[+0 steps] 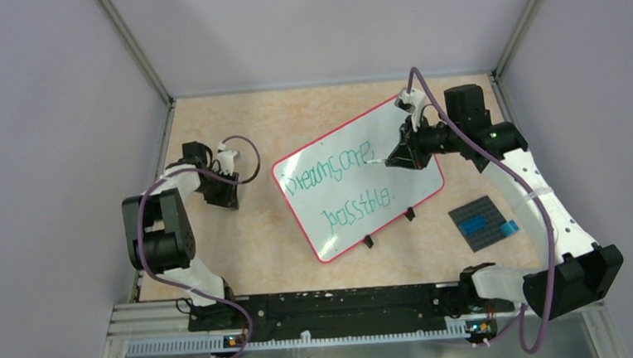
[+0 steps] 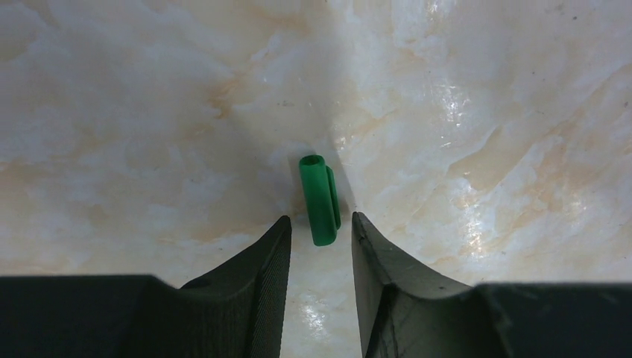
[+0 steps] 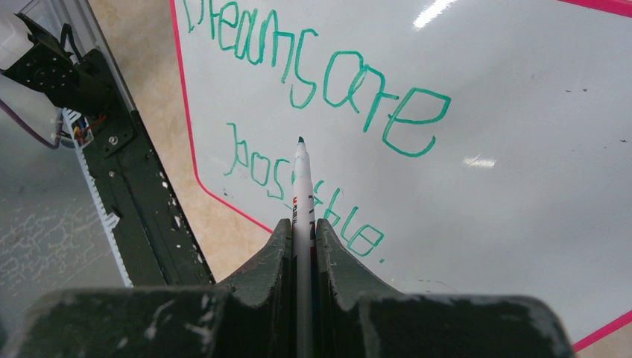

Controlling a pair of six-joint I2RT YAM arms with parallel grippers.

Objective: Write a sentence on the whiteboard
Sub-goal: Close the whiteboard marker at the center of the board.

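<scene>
Gripping the marker [image 3: 302,179] tight, your right gripper [image 3: 302,227] points its tip over the whiteboard [image 1: 419,181], lying angled at centre frame in the top view, your left gripper [image 2: 320,218] partly spread, green cap [image 2: 319,198] between its tips, touching neither.

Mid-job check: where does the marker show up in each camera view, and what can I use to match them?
Top external: the marker sticks out of the right pincer, over the whiteboard, right of centre.
Left wrist: not in it; only a green cap on the table.
Right wrist: centre, marker clamped, pointing up the picture.
Shared landmark: the green writing, in top and right wrist views.
</scene>
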